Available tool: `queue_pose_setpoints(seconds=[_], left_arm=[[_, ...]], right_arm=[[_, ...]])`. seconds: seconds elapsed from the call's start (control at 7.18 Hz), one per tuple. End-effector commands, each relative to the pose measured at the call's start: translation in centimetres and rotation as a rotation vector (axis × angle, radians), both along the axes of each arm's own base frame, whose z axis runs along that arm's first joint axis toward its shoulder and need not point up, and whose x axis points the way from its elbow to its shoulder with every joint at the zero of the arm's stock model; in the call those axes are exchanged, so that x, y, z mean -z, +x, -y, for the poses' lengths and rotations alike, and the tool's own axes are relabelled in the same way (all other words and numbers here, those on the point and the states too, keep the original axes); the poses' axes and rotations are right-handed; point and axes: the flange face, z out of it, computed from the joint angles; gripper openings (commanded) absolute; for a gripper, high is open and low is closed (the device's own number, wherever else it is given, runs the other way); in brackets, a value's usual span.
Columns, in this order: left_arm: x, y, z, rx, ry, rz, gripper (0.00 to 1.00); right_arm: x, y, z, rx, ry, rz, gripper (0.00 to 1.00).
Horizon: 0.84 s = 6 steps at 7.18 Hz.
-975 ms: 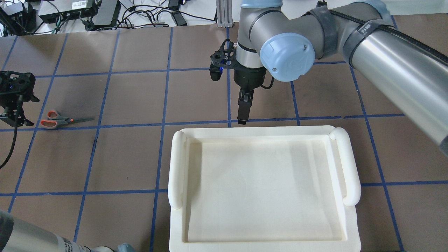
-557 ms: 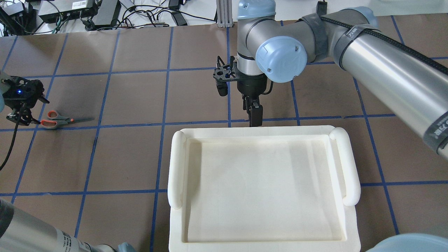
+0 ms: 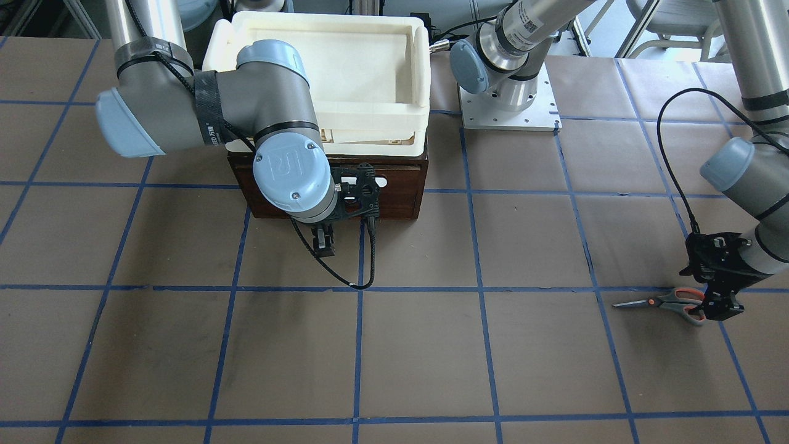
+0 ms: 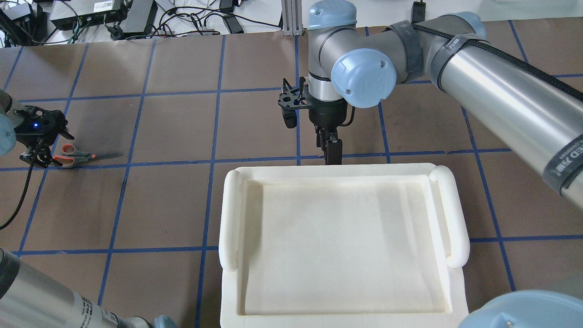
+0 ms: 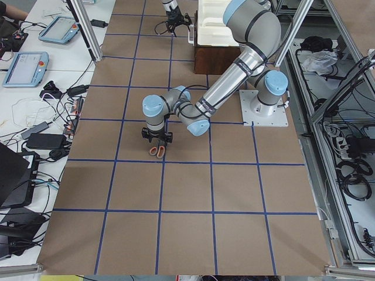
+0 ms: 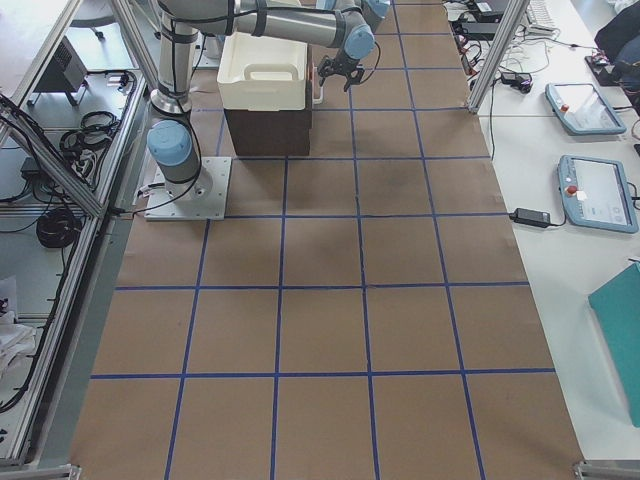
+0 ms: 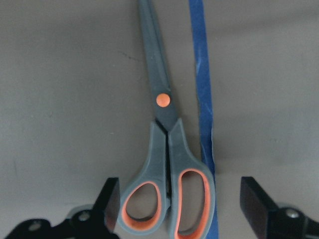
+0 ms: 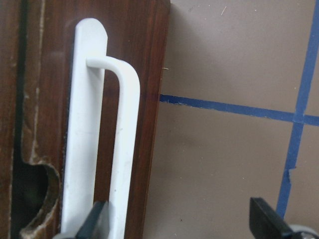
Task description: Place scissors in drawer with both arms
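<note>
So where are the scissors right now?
Overhead view, far left: the scissors lie flat beside a blue tape line, handles under the open left tool.

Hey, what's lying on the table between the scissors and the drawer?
Nothing: the front-facing view shows only bare brown table crossed by blue tape between the scissors and the drawer.

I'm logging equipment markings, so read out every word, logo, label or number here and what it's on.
"UR": logo embossed on the blue joint cap of the right arm.
White print on that arm's black strap: too blurred to read.
Sticker on the left arm: too small.
Label on the black box beyond the table: too small.
Scissors and drawer front: no text.
</note>
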Motion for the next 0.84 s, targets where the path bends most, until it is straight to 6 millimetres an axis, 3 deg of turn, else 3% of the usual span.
queue_pose_setpoints(seconds=[0.0, 0.28, 0.7], left_arm=[[1.7, -0.2, 0.0, -0.076, 0.026, -0.020, 0.87], [2.8, -0.3, 0.1, -0.078, 0.037, -0.023, 0.87], [2.9, -0.6, 0.2, -0.067, 0.037, -0.027, 0.85]], right_arm=[[0.5, 0.0, -0.1, 0.022, 0.019, -0.012, 0.98], [-0.7, -0.1, 0.0, 0.079, 0.012, -0.032, 0.98], [-0.7, 0.1, -0.6, 0.130, 0.050, -0.034, 0.99]])
